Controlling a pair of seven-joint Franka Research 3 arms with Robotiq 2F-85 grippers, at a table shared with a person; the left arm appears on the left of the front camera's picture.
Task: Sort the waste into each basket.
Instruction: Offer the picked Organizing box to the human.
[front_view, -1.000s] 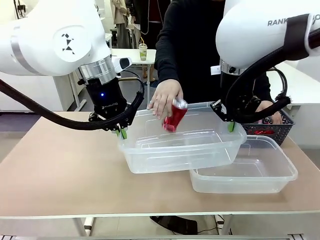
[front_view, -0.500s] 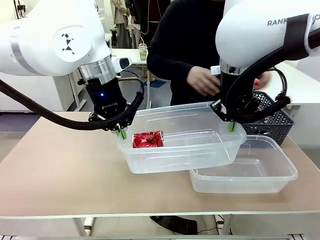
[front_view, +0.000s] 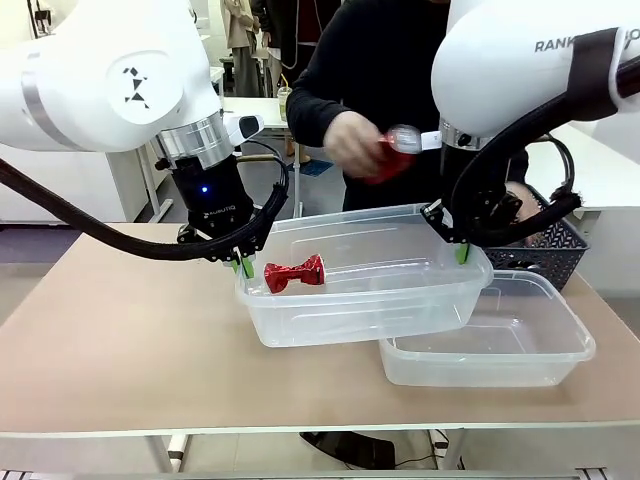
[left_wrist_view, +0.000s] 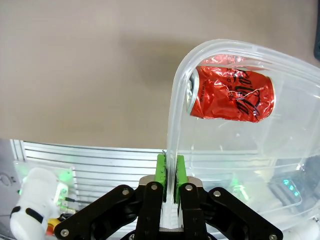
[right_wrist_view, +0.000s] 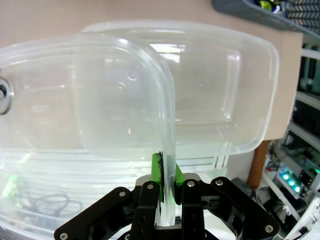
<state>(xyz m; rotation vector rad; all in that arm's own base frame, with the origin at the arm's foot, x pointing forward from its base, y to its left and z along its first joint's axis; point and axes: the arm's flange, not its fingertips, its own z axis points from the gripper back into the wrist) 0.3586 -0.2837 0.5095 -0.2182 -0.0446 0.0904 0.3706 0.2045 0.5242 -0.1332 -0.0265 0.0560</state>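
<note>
The left fingers (left_wrist_view: 161, 172), green-padded, pinch tight on the lipped rim of a clear rectangular plastic tub (front_view: 400, 300) at its left end. The right fingers (right_wrist_view: 157, 172) are clamped the same way on the rim at its right end. The tub hangs tilted above the tan worktop (front_view: 120, 340), its right end over a second clear plastic tub (front_view: 540, 350) that sits there. A crushed red drink can (front_view: 295, 274) lies inside the lifted tub near the left fingers. Beyond the far rim, a person's hand (front_view: 355, 140) holds a red and silvery piece of litter (front_view: 395, 150) in the air.
</note>
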